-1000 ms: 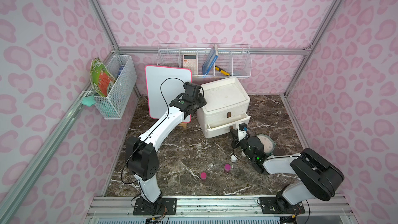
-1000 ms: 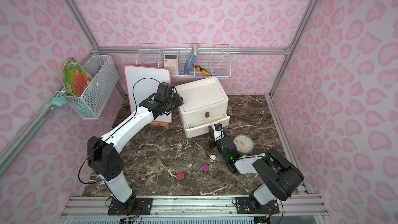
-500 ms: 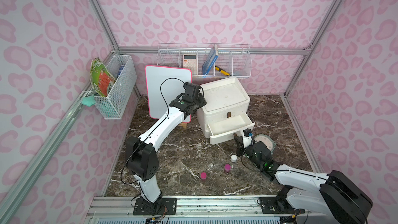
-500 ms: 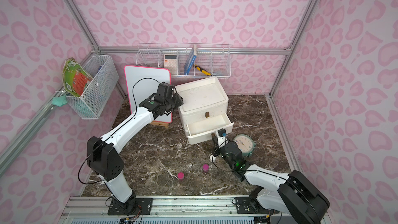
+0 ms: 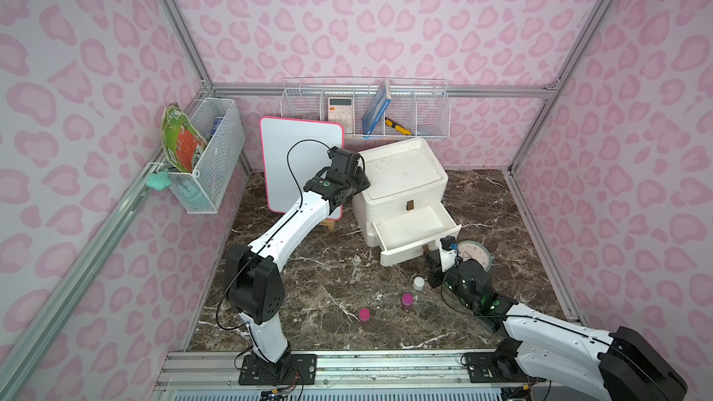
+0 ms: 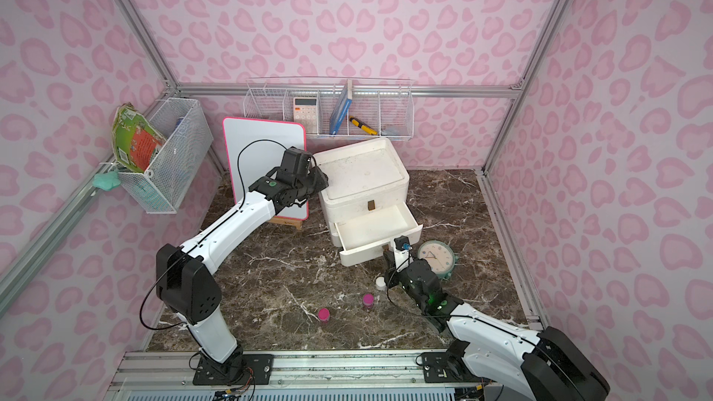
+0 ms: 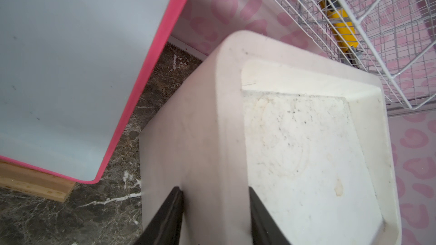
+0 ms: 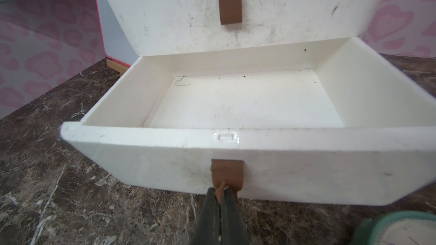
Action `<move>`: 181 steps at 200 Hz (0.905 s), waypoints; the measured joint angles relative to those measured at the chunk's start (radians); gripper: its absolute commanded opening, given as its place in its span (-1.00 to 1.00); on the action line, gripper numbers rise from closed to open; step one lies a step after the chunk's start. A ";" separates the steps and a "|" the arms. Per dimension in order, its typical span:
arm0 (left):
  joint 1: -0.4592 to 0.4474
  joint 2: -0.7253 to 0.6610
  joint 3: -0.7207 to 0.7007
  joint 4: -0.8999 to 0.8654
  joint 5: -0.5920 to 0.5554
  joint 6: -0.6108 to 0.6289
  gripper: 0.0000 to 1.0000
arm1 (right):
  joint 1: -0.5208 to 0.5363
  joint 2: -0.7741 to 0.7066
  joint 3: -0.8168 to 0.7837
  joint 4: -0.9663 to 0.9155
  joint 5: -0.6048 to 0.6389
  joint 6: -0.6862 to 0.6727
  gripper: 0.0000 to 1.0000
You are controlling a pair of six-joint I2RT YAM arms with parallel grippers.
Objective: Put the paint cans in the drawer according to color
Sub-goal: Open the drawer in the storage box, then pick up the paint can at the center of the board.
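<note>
Paint cans (image 5: pixel 407 298), three tiny jars, two magenta-lidded and one white-lidded, stand upright with lids up at lower centre of the marble surface (image 5: pixel 328 264). Left pincer (image 7: pixel 214 189) clamps the white drawer chest (image 5: pixel 401 171) by its rim. Its lower drawer (image 5: pixel 409 225) is pulled out, and the right pincer (image 8: pixel 220 190) pinches the drawer's brown pull tab (image 8: pixel 227 173).

clock (image 8: pixel 398 228) cut off beside drawer (image 8: pixel 283 175)

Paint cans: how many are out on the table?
3: magenta can beside another magenta can near the front; white can before the open drawer. More may be hidden.
</note>
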 measured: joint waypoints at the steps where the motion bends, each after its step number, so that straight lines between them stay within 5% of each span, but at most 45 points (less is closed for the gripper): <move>1: 0.000 0.000 0.000 0.000 0.000 0.000 -0.12 | 0.000 -0.001 0.000 0.000 0.000 0.001 -1.00; 36: 0.000 0.000 0.000 0.000 0.000 0.000 -0.11 | 0.006 -0.020 -0.002 -0.025 0.003 0.009 -0.99; 64: 0.000 -0.002 -0.001 0.001 0.002 0.000 -0.04 | 0.006 -0.035 0.001 -0.043 0.004 0.023 -0.03; 88: -0.002 -0.009 -0.002 -0.004 0.013 0.013 0.15 | 0.007 -0.071 0.024 -0.076 0.005 0.024 0.26; 129: -0.011 -0.142 -0.080 -0.046 -0.009 0.118 0.34 | -0.003 -0.206 0.130 -0.301 0.003 0.082 0.32; 181: -0.009 -0.460 -0.406 -0.070 -0.057 0.198 0.34 | -0.147 -0.177 0.342 -0.654 -0.089 0.235 0.15</move>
